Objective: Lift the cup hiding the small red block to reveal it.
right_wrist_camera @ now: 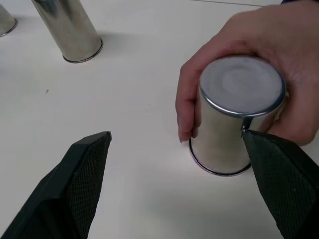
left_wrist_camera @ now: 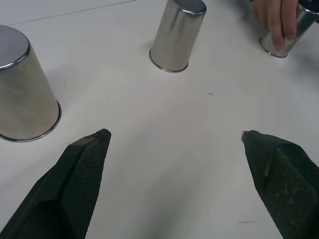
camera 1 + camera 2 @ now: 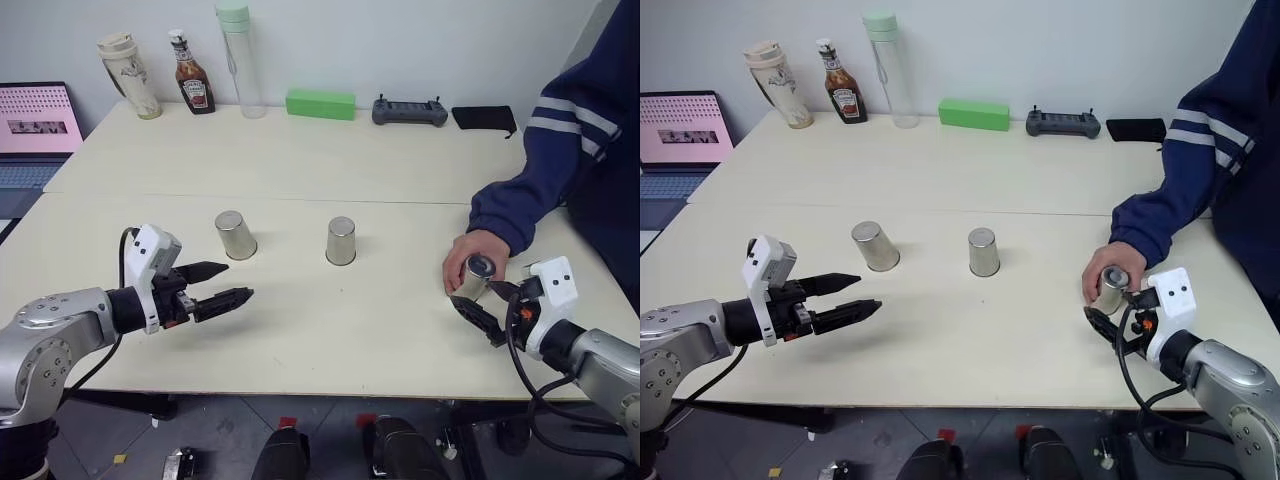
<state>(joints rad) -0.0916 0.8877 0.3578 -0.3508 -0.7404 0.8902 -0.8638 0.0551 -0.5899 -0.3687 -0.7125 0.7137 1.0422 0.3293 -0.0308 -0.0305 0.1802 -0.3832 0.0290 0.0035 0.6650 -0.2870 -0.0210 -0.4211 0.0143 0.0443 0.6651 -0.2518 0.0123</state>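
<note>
A: Cups? Positions on the desk [image 3: 300, 330].

B: Three small silvery metal tumblers, all upside down on the pale cream desk. Left cup [image 3: 236, 235] and middle cup [image 3: 341, 241] stand free, well apart from each other. Right cup [image 3: 473, 278] sits near the desk's front right edge, with a person's hand [image 3: 468, 254] in a navy striped sleeve wrapped around it.

A: Left gripper [image 3: 220, 285]?

B: Hovers above the desk, in front of the left cup and short of it. Black fingers [image 2: 82, 174] spread wide, nothing between them. From its wrist camera the left cup lies off to one side ahead of the fingertips, the middle cup farther on; neither is touched.

A: Right gripper [image 1: 177, 137]?

B: Also wide apart, holding nothing. The right cup stands just ahead of it, close beside one finger [image 1: 279, 174]; cannot tell whether that finger touches the rim. The person's fingers grip the cup wall.

A: Small red block?

B: Not seen; every cup is mouth-down flat on the desk.

A: Back of desk?

B: Cream travel mug [image 3: 129, 75], ketchup bottle [image 3: 192, 79], clear bottle with mint lid [image 3: 238, 58], long green block [image 3: 320, 103], black controller [image 3: 408, 110], black pouch [image 3: 484, 117]. Laptop [image 3: 33, 130] off the left side.
</note>
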